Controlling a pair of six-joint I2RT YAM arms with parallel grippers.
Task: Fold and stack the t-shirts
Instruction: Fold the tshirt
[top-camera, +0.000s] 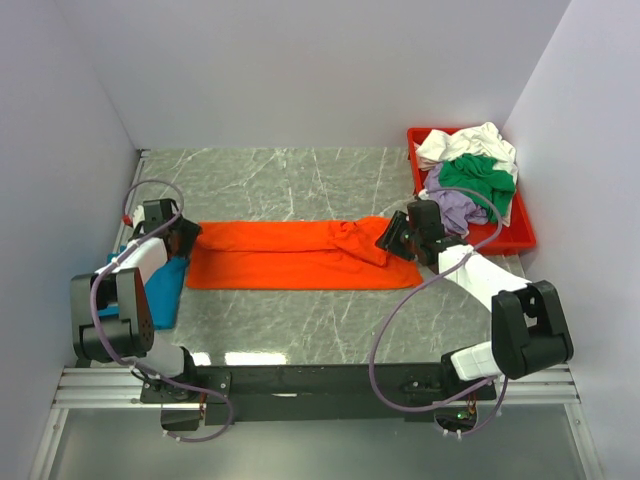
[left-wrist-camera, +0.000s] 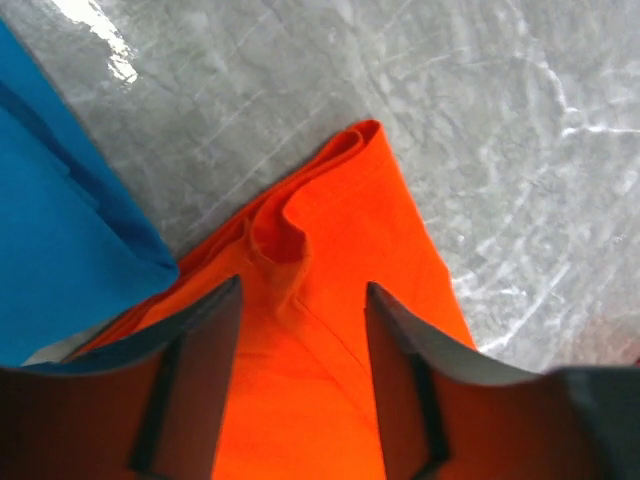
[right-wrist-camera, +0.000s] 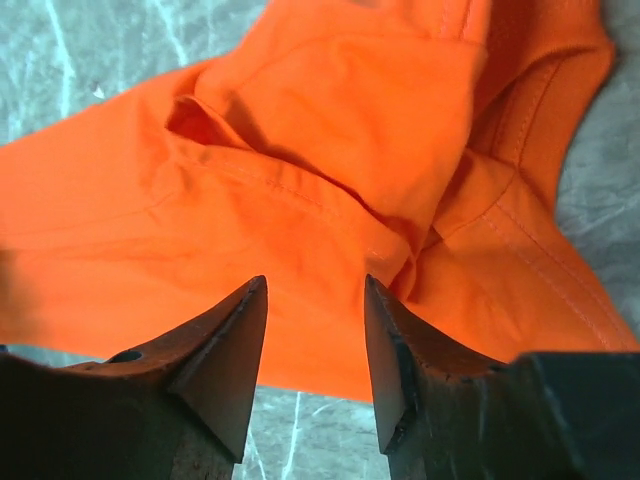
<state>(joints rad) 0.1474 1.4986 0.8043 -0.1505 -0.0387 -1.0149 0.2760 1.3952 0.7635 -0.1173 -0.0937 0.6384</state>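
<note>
A bright orange t-shirt (top-camera: 290, 255) lies across the middle of the table, folded into a long flat strip with a bunched right end. My left gripper (top-camera: 185, 238) is over the strip's left end. In the left wrist view it (left-wrist-camera: 302, 290) stands open, with flat orange cloth (left-wrist-camera: 340, 250) under the gap and nothing pinched. My right gripper (top-camera: 392, 238) is at the bunched right end. It (right-wrist-camera: 314, 285) stands open too, its tips just short of the orange folds (right-wrist-camera: 330, 130). A teal-blue t-shirt (top-camera: 160, 290) lies folded at the left, beside the left arm.
A red tray (top-camera: 512, 238) at the back right holds crumpled white (top-camera: 470, 145), green (top-camera: 478, 178) and lavender (top-camera: 452, 205) t-shirts. White walls close in the grey marble table (top-camera: 300, 180) on the left, back and right. The teal-blue shirt (left-wrist-camera: 60, 230) touches the orange strip's left corner.
</note>
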